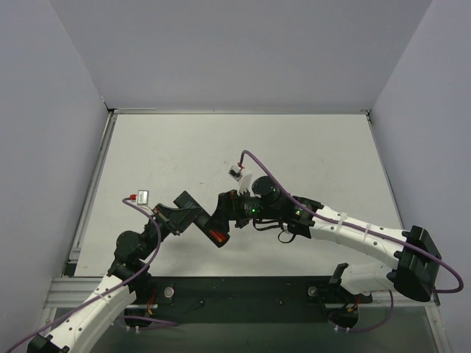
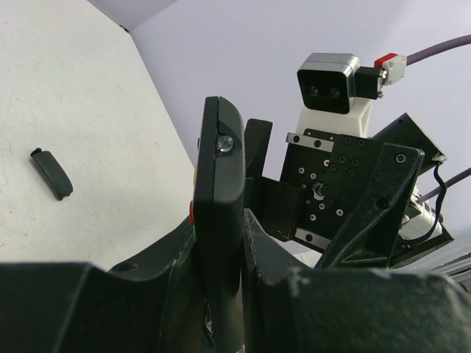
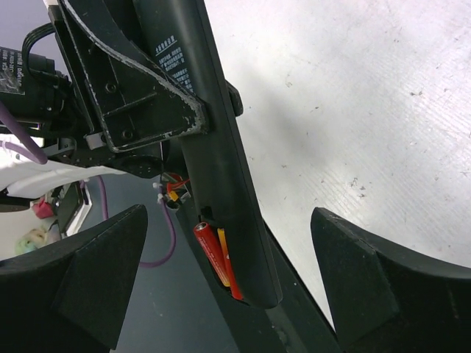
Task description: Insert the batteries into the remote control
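Observation:
My left gripper [image 1: 190,215] is shut on the slim black remote control [image 1: 208,229] and holds it on edge above the table. In the left wrist view the remote [image 2: 221,176] stands clamped between my left gripper's [image 2: 221,246] jaws. The right wrist view shows the remote's back [image 3: 221,147] with two red batteries [image 3: 218,256] lying side by side in the open compartment at its lower end. My right gripper [image 3: 229,283] is open, its fingers [image 3: 96,272] wide apart on either side of that end, touching nothing. In the top view the right gripper [image 1: 231,213] sits right by the batteries [image 1: 215,237].
A small black battery cover [image 2: 51,173] lies alone on the white table [image 1: 294,147], left of the remote. The right arm's wrist camera [image 2: 329,82] hangs close behind the remote. Grey walls enclose three sides. A dark rail [image 1: 243,294] runs along the near edge.

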Tool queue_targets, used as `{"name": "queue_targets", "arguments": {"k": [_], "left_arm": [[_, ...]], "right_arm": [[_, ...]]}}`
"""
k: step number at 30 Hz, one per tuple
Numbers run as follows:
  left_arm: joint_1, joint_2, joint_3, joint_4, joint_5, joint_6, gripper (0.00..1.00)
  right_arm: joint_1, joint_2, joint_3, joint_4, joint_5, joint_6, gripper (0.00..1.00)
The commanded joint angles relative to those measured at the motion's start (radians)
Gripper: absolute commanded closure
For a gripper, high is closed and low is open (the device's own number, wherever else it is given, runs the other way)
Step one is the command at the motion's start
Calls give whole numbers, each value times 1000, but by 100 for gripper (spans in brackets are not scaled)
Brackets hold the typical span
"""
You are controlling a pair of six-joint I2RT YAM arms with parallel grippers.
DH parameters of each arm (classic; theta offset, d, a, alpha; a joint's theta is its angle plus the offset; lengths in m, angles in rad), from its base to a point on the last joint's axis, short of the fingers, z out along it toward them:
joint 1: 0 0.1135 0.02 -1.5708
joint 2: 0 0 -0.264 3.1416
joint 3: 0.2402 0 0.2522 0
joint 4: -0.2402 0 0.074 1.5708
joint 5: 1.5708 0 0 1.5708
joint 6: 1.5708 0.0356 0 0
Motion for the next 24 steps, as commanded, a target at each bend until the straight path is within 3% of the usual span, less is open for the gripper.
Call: {"name": "queue_targets", "arguments": {"k": [1, 24], "left_arm": [[-3, 5, 49, 89, -2, 5, 100], [-3, -1, 69, 112, -17, -7, 100]], "right_arm": [[-18, 21, -21, 85, -63, 43, 14], [-46, 38, -89, 161, -154, 94, 29]]}}
